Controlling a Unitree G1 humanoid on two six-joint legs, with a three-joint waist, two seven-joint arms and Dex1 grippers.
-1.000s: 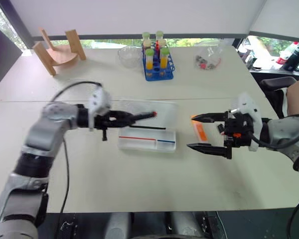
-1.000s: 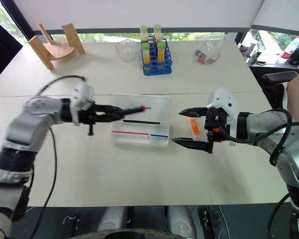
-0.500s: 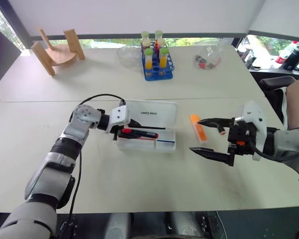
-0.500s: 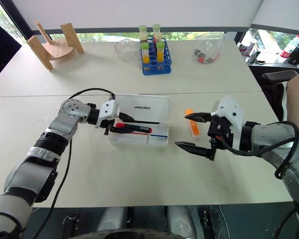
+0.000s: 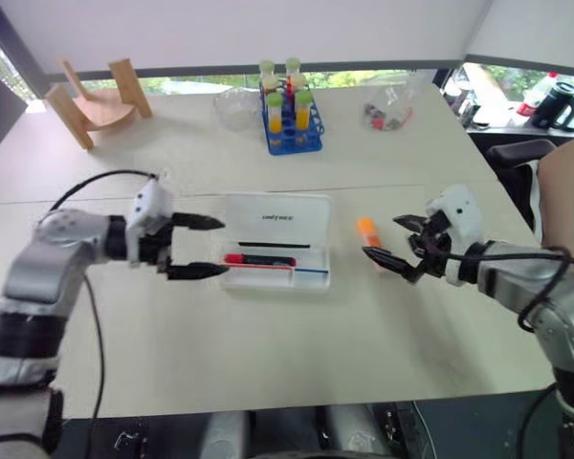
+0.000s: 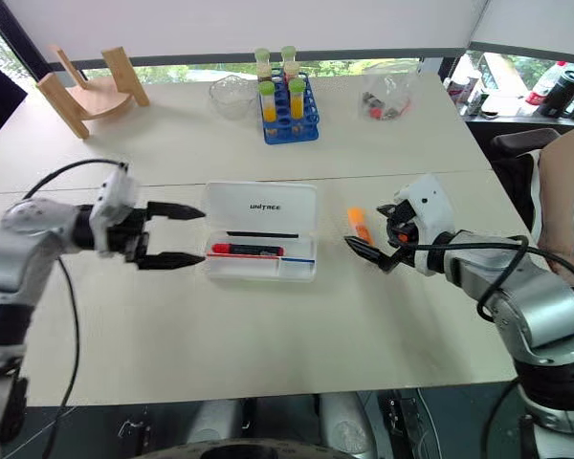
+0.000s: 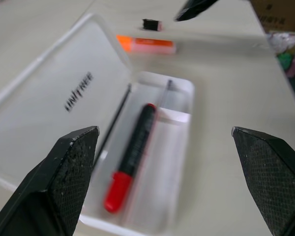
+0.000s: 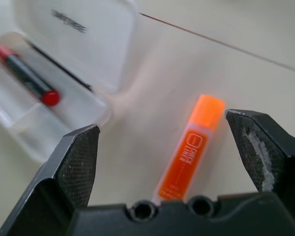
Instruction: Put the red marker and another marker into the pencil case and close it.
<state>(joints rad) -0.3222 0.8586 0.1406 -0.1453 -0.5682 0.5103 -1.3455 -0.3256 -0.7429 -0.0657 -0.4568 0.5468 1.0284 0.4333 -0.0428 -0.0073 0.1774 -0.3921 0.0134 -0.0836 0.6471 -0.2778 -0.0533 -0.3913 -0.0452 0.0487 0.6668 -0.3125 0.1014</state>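
The pencil case (image 5: 277, 218) lies open in the middle of the table, lid flat behind the tray. The red marker (image 5: 258, 259) rests inside the tray, also seen in the left wrist view as the red marker (image 7: 132, 157). My left gripper (image 5: 220, 247) hovers open just left of the case, holding nothing. The other marker, an orange highlighter (image 5: 367, 229), lies on the table right of the case. My right gripper (image 5: 383, 239) is open right beside it, and the highlighter (image 8: 191, 147) shows between its spread fingers, untouched.
At the back stand a blue rack of tubes (image 5: 287, 120), a glass bowl (image 5: 231, 105), a wooden stand (image 5: 86, 96) and a plastic bag (image 5: 387, 110). A small black piece (image 7: 151, 24) lies near the highlighter. A person's arm (image 5: 564, 182) is at the right edge.
My left gripper opened, left the red marker lying in the case tray and drew back to the left. My right gripper moved in toward the orange highlighter. The camera shifted slightly.
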